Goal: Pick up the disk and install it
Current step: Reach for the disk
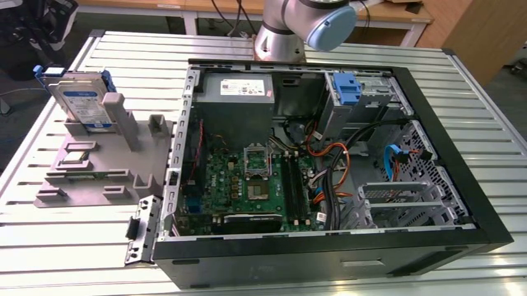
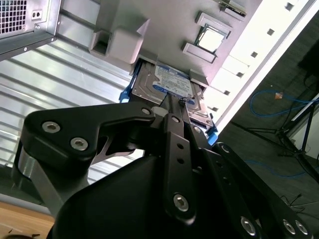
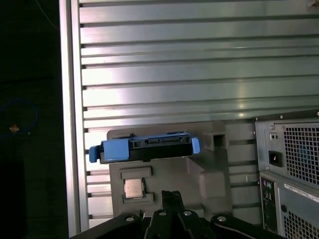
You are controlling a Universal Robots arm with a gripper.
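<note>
The disk (image 1: 80, 102) stands on edge in a grey holder (image 1: 99, 166) at the exterior view's left, beside the open computer case. It is a silver drive with a white-and-blue label in a blue carrier. The second wrist view shows the disk's (image 2: 172, 84) labelled face just beyond my gripper (image 2: 172, 99). The first wrist view has the disk (image 3: 144, 148) edge-on, with my gripper (image 3: 172, 195) some way short of it. The black fingers lie together with nothing between them. Nothing touches the disk. The arm (image 1: 300, 24) rises behind the case.
The open black computer case (image 1: 329, 259) fills the middle of the slatted metal table (image 1: 477, 92). Inside are a grey power supply (image 1: 237, 88), a motherboard (image 1: 247, 185), cables and a blue bracket (image 1: 346, 86) in the drive bay. A small chip (image 1: 74, 155) sits on the holder.
</note>
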